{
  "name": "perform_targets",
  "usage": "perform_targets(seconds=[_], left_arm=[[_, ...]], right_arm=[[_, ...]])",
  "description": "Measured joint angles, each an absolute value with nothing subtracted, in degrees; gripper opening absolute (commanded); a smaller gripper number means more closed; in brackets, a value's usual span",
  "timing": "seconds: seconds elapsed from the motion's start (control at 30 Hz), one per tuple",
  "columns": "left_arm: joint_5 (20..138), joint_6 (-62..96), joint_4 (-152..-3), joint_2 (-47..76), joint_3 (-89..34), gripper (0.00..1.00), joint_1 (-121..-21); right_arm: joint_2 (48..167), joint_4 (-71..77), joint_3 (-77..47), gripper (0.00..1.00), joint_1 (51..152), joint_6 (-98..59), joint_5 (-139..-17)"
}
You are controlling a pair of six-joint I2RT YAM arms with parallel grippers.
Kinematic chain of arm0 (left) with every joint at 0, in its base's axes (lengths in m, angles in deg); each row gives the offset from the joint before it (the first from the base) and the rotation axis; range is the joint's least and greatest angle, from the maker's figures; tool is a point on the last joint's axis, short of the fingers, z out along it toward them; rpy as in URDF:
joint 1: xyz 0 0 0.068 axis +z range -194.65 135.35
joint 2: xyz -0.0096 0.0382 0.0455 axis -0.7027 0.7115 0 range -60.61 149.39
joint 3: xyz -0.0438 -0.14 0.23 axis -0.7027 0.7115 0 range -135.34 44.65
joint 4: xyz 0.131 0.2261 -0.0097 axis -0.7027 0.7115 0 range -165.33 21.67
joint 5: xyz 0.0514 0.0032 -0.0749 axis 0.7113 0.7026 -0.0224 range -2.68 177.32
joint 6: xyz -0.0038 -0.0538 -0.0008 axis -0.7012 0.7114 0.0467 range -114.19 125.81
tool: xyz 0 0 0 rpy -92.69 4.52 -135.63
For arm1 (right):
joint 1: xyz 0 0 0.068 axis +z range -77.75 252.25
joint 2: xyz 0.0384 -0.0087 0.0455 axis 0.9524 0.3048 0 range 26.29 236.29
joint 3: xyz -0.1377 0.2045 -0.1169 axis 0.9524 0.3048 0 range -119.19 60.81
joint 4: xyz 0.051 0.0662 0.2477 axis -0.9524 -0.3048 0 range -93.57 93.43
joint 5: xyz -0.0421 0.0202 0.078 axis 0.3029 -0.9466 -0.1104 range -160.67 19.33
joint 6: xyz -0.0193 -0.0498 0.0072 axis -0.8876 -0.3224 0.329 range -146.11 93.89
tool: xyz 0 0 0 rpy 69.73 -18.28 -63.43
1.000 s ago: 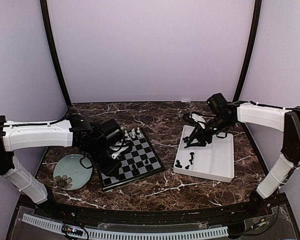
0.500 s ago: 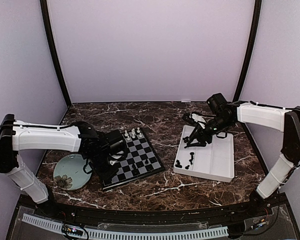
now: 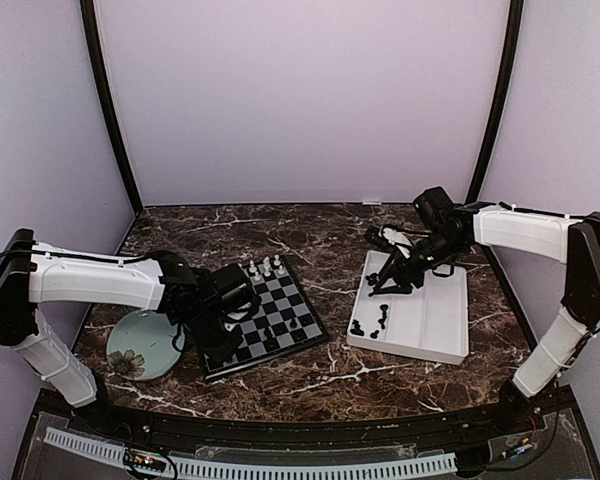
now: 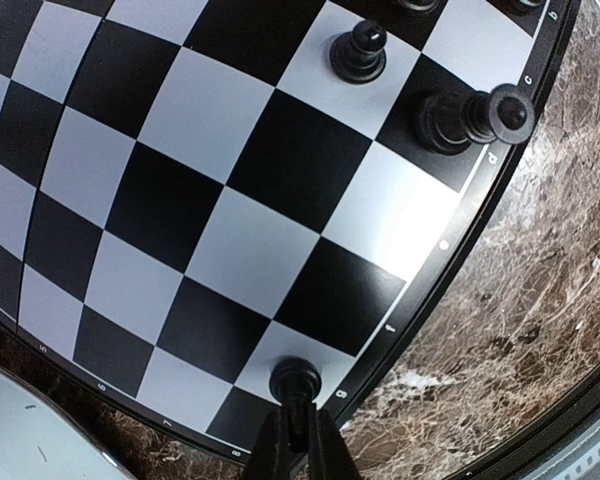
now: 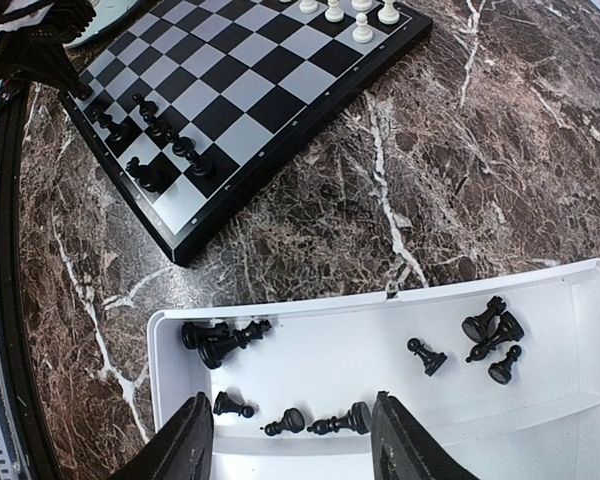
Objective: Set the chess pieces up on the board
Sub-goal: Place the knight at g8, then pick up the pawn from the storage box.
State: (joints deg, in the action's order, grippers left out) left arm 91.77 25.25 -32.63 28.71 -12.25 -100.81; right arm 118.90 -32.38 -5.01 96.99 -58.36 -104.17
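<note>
The table (image 5: 460,150) under me looks like polished marble, dark brown with white veins, and glossy. The board (image 4: 280,170) is smooth with a soft sheen, its black and pale grey squares lying flat. The black pawn (image 4: 296,378) is hard, shiny plastic. The tray (image 5: 330,345) is smooth white plastic, nearly matt. The plate (image 3: 130,335) looks glazed. My right fingers (image 5: 185,445) are matt black plastic.
</note>
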Motion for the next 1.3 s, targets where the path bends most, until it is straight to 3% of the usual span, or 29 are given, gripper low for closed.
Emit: perform_targets(seconds=[0.23, 0.4, 0.9, 1.3], left_arm=[[92.3, 26.1, -34.1, 28.3, -11.6, 0.04, -100.8], [92.3, 26.4, -34.2, 27.8, -11.0, 0.19, -100.8], [92.2, 26.3, -31.2, 25.9, -12.5, 0.44, -100.8], [92.0, 23.4, -37.6, 20.9, -26.7, 0.47, -100.1]], right_arm=[[119.4, -32.6, -5.0, 0.56, 97.0, -58.4, -104.3], [119.4, -32.7, -5.0, 0.56, 97.0, -58.4, -104.3], [119.4, -33.0, -5.0, 0.54, 97.0, -58.7, -104.3], [123.9, -33.9, -8.0, 0.41, 96.6, -67.6, -90.5]])
